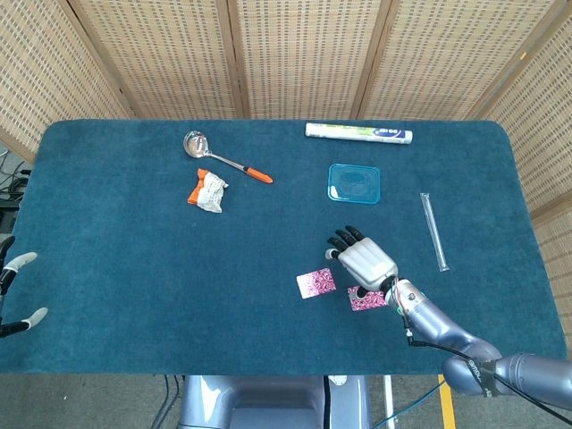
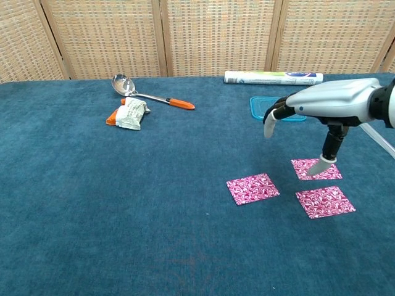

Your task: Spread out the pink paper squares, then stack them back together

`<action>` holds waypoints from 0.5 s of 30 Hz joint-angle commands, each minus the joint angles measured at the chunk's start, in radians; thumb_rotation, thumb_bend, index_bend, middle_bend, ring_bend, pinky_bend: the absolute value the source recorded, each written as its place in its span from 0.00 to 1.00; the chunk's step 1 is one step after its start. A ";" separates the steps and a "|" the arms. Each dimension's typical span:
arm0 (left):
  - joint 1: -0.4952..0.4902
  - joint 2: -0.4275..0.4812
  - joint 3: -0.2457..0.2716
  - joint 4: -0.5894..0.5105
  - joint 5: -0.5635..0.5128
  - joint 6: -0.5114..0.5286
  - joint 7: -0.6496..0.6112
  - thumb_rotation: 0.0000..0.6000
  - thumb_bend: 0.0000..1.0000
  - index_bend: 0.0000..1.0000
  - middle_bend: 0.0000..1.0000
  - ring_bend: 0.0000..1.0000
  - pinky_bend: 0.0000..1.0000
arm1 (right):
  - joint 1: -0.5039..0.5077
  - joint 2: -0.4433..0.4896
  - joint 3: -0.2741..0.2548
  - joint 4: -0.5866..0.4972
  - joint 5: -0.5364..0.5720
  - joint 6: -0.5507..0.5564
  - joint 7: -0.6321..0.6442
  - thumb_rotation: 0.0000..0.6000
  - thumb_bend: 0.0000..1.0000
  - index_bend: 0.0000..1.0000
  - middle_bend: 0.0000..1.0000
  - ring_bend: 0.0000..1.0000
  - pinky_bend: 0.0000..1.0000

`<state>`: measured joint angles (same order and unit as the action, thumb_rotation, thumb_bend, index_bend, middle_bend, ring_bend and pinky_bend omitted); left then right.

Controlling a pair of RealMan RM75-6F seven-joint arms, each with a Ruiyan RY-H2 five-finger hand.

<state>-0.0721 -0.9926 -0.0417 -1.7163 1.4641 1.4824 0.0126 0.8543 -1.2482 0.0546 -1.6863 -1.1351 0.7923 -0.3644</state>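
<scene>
Blue table (image 2: 92, 203): 3 pink squares (image 2: 252, 188) apart, right hand (image 2: 308, 102) empty, fingers spread.

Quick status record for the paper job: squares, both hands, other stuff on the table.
pink squares: three, lying apart on the table, none overlapping
left square: nearest table centre
far-right square: partly behind the right hand's thumb in chest view
near-right square: closest to the robot
right hand: raised above the squares, fingers apart, holding nothing
left hand: at the table's left edge, only fingertips visible
other items: spoon, snack wrapper, blue lid, tube
</scene>
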 commanded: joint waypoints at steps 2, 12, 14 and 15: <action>-0.004 -0.001 0.000 -0.004 0.004 -0.005 0.006 1.00 0.13 0.20 0.00 0.00 0.00 | -0.034 0.010 0.008 0.013 0.003 0.049 0.020 1.00 0.05 0.31 0.15 0.00 0.00; -0.021 0.002 -0.003 -0.027 0.018 -0.017 0.040 1.00 0.13 0.21 0.00 0.00 0.00 | -0.083 -0.033 0.004 0.139 0.006 0.077 0.069 1.00 0.17 0.37 0.14 0.00 0.00; -0.024 0.004 -0.004 -0.030 0.018 -0.021 0.041 1.00 0.13 0.21 0.00 0.00 0.00 | -0.086 -0.046 0.005 0.161 0.014 0.075 0.069 1.00 0.20 0.37 0.13 0.00 0.00; -0.025 0.005 -0.004 -0.032 0.018 -0.022 0.042 1.00 0.13 0.21 0.00 0.00 0.00 | -0.087 -0.051 0.006 0.168 0.018 0.074 0.068 1.00 0.21 0.37 0.13 0.00 0.00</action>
<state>-0.0966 -0.9880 -0.0453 -1.7481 1.4820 1.4606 0.0543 0.7702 -1.2919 0.0598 -1.5264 -1.1230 0.8679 -0.2969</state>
